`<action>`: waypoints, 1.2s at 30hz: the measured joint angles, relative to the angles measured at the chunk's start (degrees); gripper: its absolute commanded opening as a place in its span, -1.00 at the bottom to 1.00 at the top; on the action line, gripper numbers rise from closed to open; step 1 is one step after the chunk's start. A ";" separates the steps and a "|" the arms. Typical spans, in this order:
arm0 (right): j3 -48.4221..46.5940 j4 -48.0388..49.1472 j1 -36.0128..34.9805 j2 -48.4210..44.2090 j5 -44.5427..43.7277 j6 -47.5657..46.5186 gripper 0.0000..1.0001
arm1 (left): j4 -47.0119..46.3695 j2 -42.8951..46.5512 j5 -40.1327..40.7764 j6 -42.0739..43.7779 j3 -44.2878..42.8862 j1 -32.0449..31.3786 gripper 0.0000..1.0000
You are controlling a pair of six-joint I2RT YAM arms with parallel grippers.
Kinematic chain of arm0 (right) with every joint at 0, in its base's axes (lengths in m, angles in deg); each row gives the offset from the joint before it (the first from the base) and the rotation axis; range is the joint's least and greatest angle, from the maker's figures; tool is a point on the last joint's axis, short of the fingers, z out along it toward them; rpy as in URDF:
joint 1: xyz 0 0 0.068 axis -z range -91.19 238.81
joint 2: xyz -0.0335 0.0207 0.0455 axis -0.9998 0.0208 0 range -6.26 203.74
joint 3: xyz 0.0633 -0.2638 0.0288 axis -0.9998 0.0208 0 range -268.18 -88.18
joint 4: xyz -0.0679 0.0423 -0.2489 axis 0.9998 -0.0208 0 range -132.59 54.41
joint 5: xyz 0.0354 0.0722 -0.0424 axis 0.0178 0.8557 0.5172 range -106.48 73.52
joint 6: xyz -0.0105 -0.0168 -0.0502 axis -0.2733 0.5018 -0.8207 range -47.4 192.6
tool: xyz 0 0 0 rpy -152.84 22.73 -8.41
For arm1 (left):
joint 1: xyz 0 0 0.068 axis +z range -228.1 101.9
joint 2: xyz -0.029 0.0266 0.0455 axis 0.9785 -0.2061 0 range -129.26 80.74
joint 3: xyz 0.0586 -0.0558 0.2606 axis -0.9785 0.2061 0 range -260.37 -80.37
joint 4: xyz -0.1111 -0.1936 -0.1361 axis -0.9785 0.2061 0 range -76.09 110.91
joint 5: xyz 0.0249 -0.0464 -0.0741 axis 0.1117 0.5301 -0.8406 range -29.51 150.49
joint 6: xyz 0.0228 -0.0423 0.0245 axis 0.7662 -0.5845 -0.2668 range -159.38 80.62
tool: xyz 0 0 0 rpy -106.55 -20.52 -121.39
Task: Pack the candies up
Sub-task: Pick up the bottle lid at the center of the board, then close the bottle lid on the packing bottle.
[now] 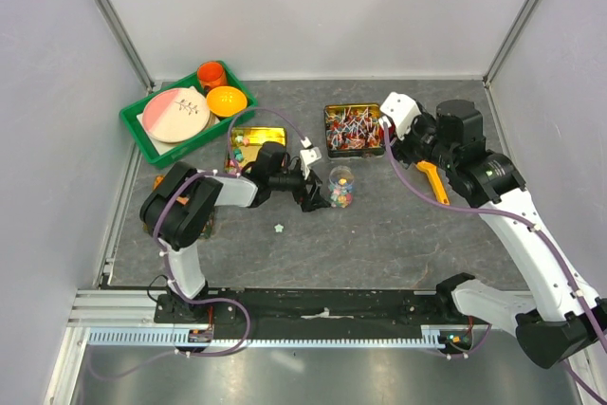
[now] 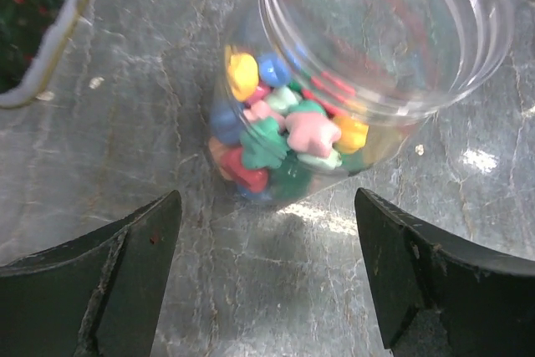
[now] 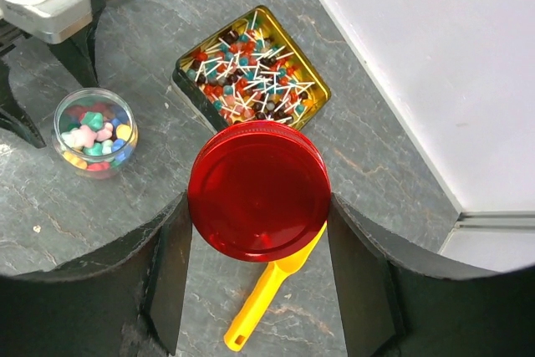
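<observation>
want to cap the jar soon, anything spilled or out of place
Yes: one pale candy lies alone on the table, apart from the jar, toward the near edge and outside any container. It looks dropped.

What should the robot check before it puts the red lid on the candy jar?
1. The jar stands upright, mouth open: ok.
2. Some candies are inside it: ok.
3. The red lid is gripped in the right hand: ok.
4. The left hand is open, not touching the jar: ok.
5. Lid above the jar: not ok, it is off to one side.
6. Everything packed: not ok, one stray candy lies on the table.
</observation>
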 measured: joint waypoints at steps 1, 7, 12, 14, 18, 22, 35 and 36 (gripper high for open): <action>0.00 -0.09 0.24 0.09 0.15 0.04 0.10 | -1.55 -0.55 -0.35 -0.28 0.70 -0.11 0.89; -0.02 -0.13 0.98 0.24 0.52 0.39 0.08 | -8.59 -3.98 -2.93 -1.49 2.16 -2.19 0.92; -0.02 -0.13 1.38 0.24 0.90 0.81 0.08 | -18.91 -6.62 -4.37 -2.62 4.50 -4.59 0.93; -0.02 -0.17 1.55 0.24 1.01 0.87 0.08 | -22.34 -8.02 -5.01 -3.56 5.29 -5.09 0.93; -0.02 -0.37 2.12 0.00 1.25 1.01 0.07 | -27.85 -10.36 -4.81 -5.81 5.40 -5.38 0.96; 0.11 -0.63 2.91 -0.98 1.38 1.01 0.07 | -35.26 -12.66 -3.63 -8.94 6.49 -5.75 0.99; 1.70 -0.98 6.86 -2.67 3.10 1.66 0.06 | -46.93 -17.42 2.91 -11.80 6.86 -11.76 0.99; 1.79 -0.96 7.06 -2.67 3.19 1.68 0.05 | -47.23 -17.57 2.97 -11.80 6.86 -11.85 0.99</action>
